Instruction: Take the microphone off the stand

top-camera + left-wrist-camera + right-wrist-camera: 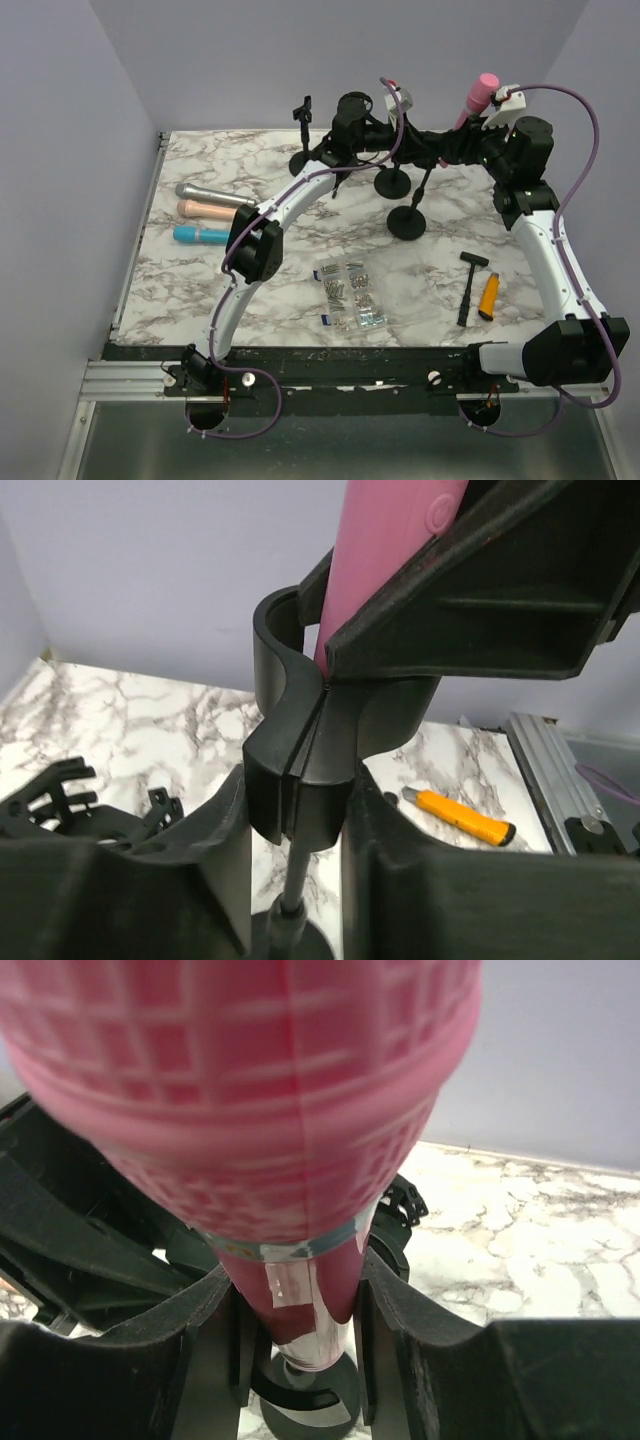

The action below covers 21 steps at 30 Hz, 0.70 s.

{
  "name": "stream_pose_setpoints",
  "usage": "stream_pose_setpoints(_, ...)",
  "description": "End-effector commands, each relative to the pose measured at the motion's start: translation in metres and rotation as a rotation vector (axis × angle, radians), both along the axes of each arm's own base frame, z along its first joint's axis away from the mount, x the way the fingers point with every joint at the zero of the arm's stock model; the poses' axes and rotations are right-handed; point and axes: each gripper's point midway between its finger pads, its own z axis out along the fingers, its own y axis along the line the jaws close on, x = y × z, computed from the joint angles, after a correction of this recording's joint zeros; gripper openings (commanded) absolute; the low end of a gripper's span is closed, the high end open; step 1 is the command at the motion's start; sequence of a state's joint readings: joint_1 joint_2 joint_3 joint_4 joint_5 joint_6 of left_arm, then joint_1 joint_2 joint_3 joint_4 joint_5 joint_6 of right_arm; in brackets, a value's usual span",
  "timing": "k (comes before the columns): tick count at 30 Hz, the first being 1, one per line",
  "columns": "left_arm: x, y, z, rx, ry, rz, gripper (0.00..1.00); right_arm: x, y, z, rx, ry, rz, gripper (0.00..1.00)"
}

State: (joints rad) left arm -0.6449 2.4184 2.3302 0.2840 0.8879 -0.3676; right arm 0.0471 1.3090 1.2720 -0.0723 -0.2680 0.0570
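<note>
The microphone point(270, 1090) is pink. It has a rounded head moulded in a raised square grid and a smooth tapered handle. A thin teal ring sits below the head, with a glossy clear strip under it (any print there is too blurred to read). The microphone is seated tilted in the clip point(300, 770) of the stand point(407, 222), at the rear right of the table point(200, 290).

The clip is matt black plastic, a U-shaped cradle with a vertical seam, on a thin black rod. The rod ends in a round flat base.

The left gripper point(297, 830) is pinched on the lower body of the clip, with one black finger pressed against each side. The right gripper point(297, 1330) is pinched on the microphone handle just below the teal ring.

The table surface is white marble pattern with grey veins. On it lie:
- three spare microphones point(212, 210) at the left, side by side: grey, peach and blue;
- a clear box of screws point(350, 295) near the centre;
- an orange utility knife point(489, 296) at the right.
</note>
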Motion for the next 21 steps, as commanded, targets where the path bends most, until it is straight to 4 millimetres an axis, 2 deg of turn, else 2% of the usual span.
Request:
stream_pose_setpoints(1, -0.025, 0.000, 0.034, -0.086, -0.044, -0.028, 0.00, -0.011, 0.018, -0.020, 0.048, 0.126, 0.056, 0.01)
stream_pose_setpoints(6, -0.028, 0.003, 0.024, -0.068, -0.016, -0.016, 0.00, -0.007, 0.013, 0.008, 0.064, 0.096, 0.015, 0.01)
stream_pose_setpoints(10, -0.027, 0.003, 0.015, -0.046, -0.022, 0.025, 0.00, -0.002, 0.003, 0.052, 0.060, 0.028, -0.046, 0.01)
stream_pose_setpoints(14, -0.024, 0.002, 0.008, -0.026, -0.023, 0.056, 0.00, 0.013, -0.009, 0.102, 0.055, -0.032, -0.117, 0.01)
stream_pose_setpoints(16, -0.021, 0.003, 0.007, -0.020, -0.020, 0.073, 0.00, 0.015, -0.008, 0.129, 0.072, -0.064, -0.117, 0.01)
stream_pose_setpoints(19, -0.019, 0.003, 0.007, 0.000, 0.001, 0.084, 0.00, 0.008, -0.003, 0.157, 0.117, -0.107, -0.091, 0.01)
stream_pose_setpoints(20, -0.019, 0.003, 0.007, 0.013, 0.017, 0.083, 0.12, 0.002, 0.000, 0.163, 0.129, -0.115, -0.074, 0.01)
stream_pose_setpoints(21, -0.020, 0.004, 0.011, 0.028, 0.034, 0.084, 0.33, -0.003, 0.004, 0.164, 0.145, -0.115, -0.055, 0.01)
